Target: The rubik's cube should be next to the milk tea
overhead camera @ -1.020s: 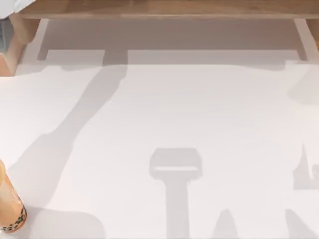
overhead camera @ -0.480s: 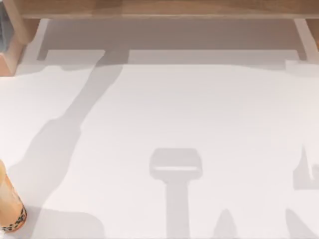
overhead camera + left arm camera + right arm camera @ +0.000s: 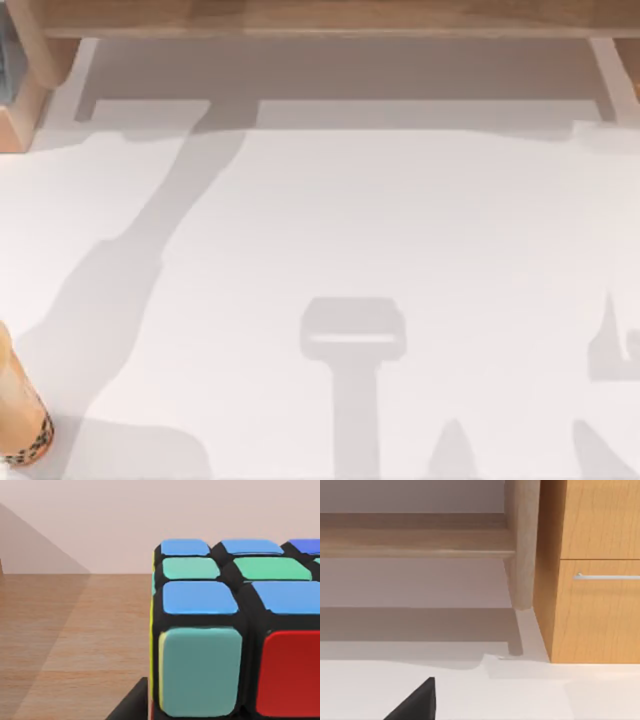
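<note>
white table (image 3: pixel 400 220), wooden drawer cabinet (image 3: pixel 595 555) with metal handle (image 3: pixel 607 576).

1. White tabletop (image 3: pixel 530 695) spans the foreground.
2. Wooden cabinet (image 3: pixel 595 610) with a metal drawer handle (image 3: pixel 607 576) stands at 3 o'clock.
3. Wooden post (image 3: pixel 521 545) stands beside the cabinet.
4. A dark finger (image 3: pixel 417 702) of the right arm's jaws shows at 7 o'clock.
</note>
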